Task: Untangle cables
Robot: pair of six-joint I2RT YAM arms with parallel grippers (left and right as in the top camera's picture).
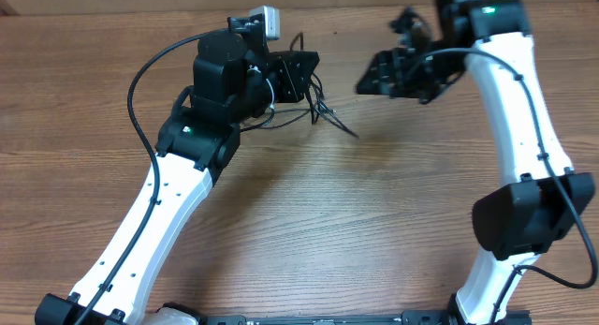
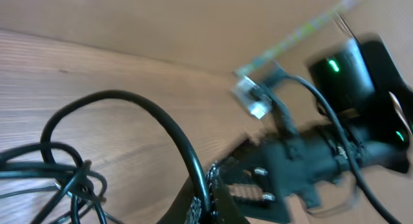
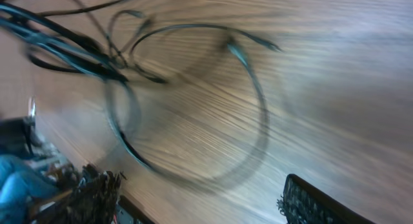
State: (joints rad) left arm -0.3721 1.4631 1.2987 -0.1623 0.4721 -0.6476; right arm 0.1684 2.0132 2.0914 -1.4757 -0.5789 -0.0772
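The cables (image 1: 323,111) are thin black cords in a tangle hanging above the wooden table, just right of my left gripper (image 1: 299,77). In the left wrist view, one black cord (image 2: 161,121) arches up from the knot (image 2: 68,179) and runs down between the jaws of my left gripper (image 2: 208,193), which is shut on it. My right gripper (image 1: 379,74) hovers to the right of the tangle, apart from it. In the right wrist view, my right gripper (image 3: 206,204) stands open with only bare table between its fingers. There the cables (image 3: 97,56) hang ahead, with one big loop (image 3: 261,108).
The wooden table (image 1: 356,222) stretches toward the front between the two white arms. The right arm's black wrist (image 2: 322,156) fills the right side of the left wrist view, close to the left gripper. A small grey camera (image 1: 270,22) shows on the left wrist.
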